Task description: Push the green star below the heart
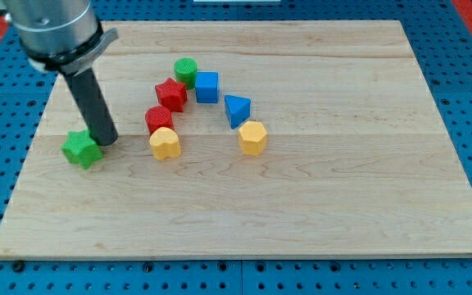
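rod end first: my tip (106, 140) sits on the wooden board (342, 205), touching the right side of the green star (82, 149) at the board's left edge. no claw here, just the bare rod. right of it lies the yellow heart (165, 143), with a red cylinder (159, 119) touching its far side. farther off: red star (170, 93), green cylinder (185, 71), blue cube (207, 87), blue triangle (237, 109), yellow hexagon (252, 138).

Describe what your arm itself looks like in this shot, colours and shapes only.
A fat grey metal cylinder with a small flange on its lower edge enters at the view's top left. From it runs a straight, smooth dark rod ending at my tip. No cables or markings show.
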### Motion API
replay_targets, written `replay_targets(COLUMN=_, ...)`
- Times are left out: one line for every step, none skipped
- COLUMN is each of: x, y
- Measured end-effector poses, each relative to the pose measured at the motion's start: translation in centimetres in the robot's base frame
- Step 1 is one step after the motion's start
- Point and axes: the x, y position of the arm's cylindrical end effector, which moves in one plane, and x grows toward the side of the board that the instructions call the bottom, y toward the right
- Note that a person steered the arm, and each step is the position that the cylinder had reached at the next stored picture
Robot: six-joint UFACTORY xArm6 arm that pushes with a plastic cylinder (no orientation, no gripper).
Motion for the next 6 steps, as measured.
replay_targets(x=-3.4, y=-2.7)
replay_targets(x=-3.2, y=-6.6)
replay_targets(x=1.8, y=-4.3)
replay_targets(x=5.0, y=2.1)
replay_targets(x=7.7, y=3.2)
replay_targets(x=10.8, y=2.6)
